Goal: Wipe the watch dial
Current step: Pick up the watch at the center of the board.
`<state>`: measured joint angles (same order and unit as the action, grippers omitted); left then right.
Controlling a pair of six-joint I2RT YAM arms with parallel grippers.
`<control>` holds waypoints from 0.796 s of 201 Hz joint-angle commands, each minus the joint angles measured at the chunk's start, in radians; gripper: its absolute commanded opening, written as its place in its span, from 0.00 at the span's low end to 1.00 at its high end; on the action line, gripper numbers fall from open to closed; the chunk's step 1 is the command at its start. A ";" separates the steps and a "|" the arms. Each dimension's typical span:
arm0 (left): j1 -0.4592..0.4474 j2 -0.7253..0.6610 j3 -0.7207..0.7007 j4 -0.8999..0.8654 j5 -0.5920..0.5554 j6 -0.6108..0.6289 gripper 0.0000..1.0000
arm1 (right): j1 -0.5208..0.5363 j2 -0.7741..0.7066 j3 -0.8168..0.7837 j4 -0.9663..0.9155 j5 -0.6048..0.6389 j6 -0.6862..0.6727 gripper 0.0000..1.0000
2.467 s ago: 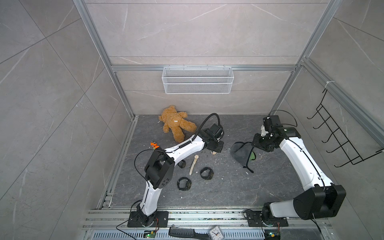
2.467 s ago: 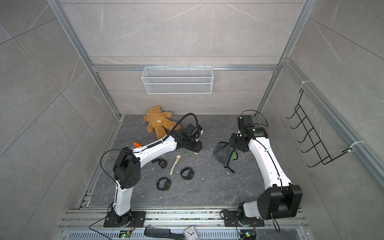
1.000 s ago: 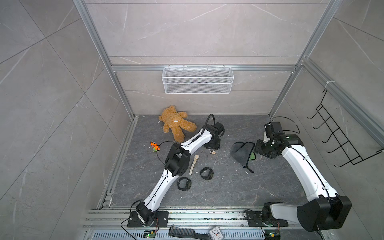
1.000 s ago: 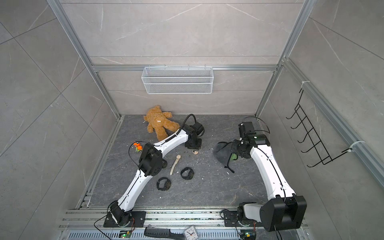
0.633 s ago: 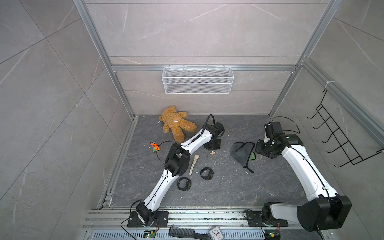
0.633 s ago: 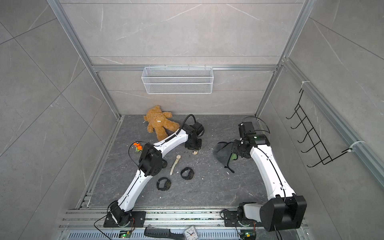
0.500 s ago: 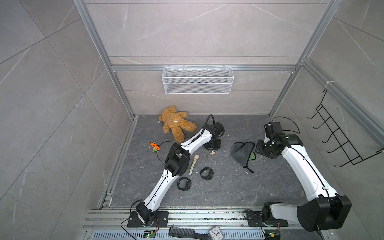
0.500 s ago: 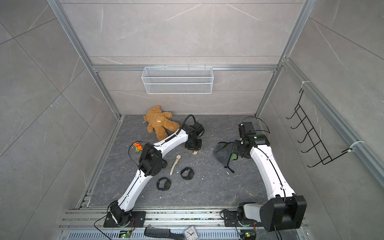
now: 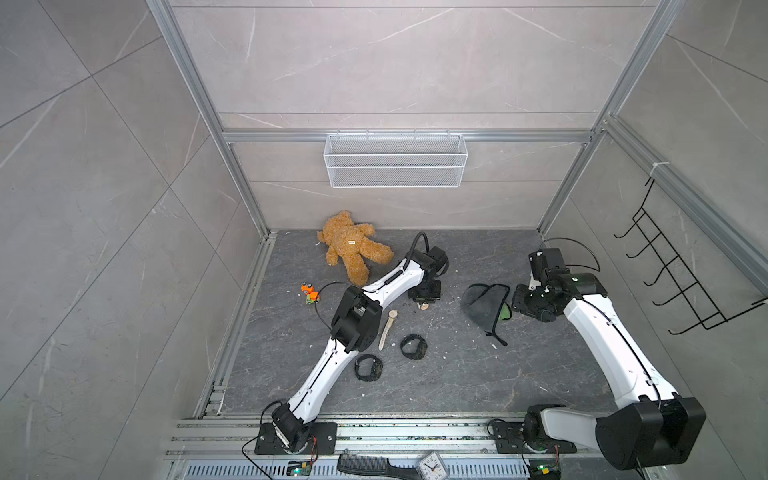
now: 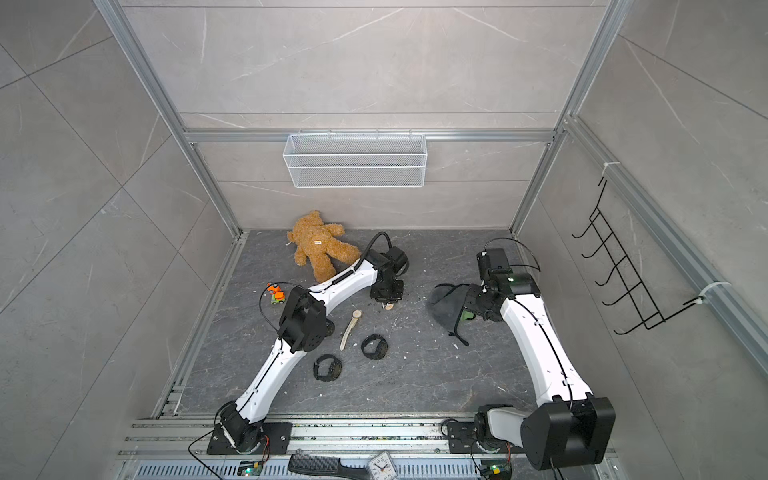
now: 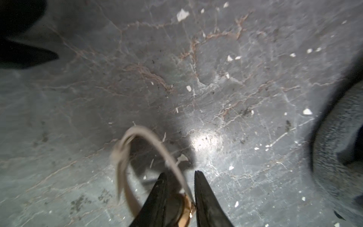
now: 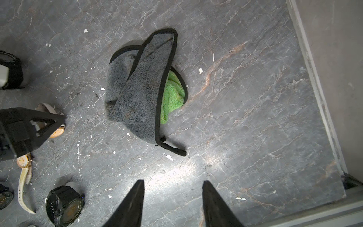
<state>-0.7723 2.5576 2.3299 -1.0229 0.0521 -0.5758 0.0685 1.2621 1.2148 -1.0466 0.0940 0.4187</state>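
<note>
Watch [image 11: 183, 208] with the gold case and beige strap sits on the desk [image 9: 457, 374], left gripper [image 11: 180, 174] jaws narrowed around its case, touching at least one side. Right gripper [image 12: 172, 183] hangs with jaws half open, holding nothing, near the grey-green cloth [image 12: 141, 92].

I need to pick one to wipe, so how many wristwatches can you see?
5: a gold watch at the left gripper; a beige-strap watch beside the left elbow; a middle black watch; a front black watch; a dark watch half hidden under that elbow.
</note>
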 commanded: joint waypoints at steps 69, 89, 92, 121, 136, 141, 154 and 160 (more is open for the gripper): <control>0.004 -0.003 -0.006 -0.018 0.039 0.000 0.00 | -0.001 -0.050 -0.024 -0.037 0.009 0.008 0.51; 0.005 -0.031 -0.013 -0.021 0.045 0.007 0.00 | -0.001 -0.045 -0.032 -0.028 -0.016 0.009 0.51; 0.005 -0.037 -0.014 -0.021 0.045 0.008 0.00 | -0.001 -0.045 -0.033 -0.025 -0.023 0.008 0.51; 0.015 -0.128 -0.072 0.033 0.072 0.016 0.00 | -0.001 -0.033 -0.061 0.016 -0.137 -0.009 0.52; 0.026 -0.211 -0.157 0.116 0.098 0.012 0.00 | 0.000 -0.029 -0.079 0.046 -0.196 -0.009 0.56; 0.032 -0.250 -0.191 0.149 0.108 0.008 0.00 | 0.000 -0.026 -0.081 0.055 -0.212 -0.011 0.57; 0.048 -0.343 -0.285 0.234 0.123 -0.014 0.00 | 0.001 -0.012 -0.084 0.067 -0.236 -0.011 0.59; 0.057 -0.382 -0.330 0.276 0.134 -0.025 0.00 | 0.002 -0.006 -0.085 0.076 -0.246 -0.012 0.60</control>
<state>-0.7517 2.3917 2.0972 -0.9077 0.1261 -0.5766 0.0689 1.2335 1.1454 -1.0168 -0.0631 0.4145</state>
